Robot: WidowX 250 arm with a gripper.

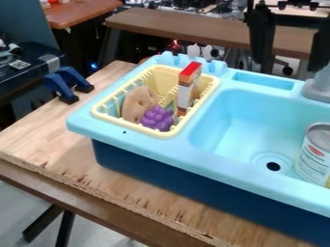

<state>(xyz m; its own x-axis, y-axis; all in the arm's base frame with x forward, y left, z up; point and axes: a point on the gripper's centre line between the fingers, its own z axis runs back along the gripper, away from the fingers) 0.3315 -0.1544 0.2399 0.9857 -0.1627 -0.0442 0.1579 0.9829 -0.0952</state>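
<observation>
The plywood bench (71, 161) carries a toy sink (226, 164); purple toy grapes (158, 118), a flat tan piece (136, 105) and a red-topped box (187, 90) sit in its cream dish rack (129, 126); a tin can (316, 154) stands in the basin (251, 120), near the drain (273, 166). The hand (290, 71) hangs by the sink's back edge, spread wide, holding nothing; no grasp is under way, I'd judge, and any pick-up would call for aligning and lowering first.
</observation>
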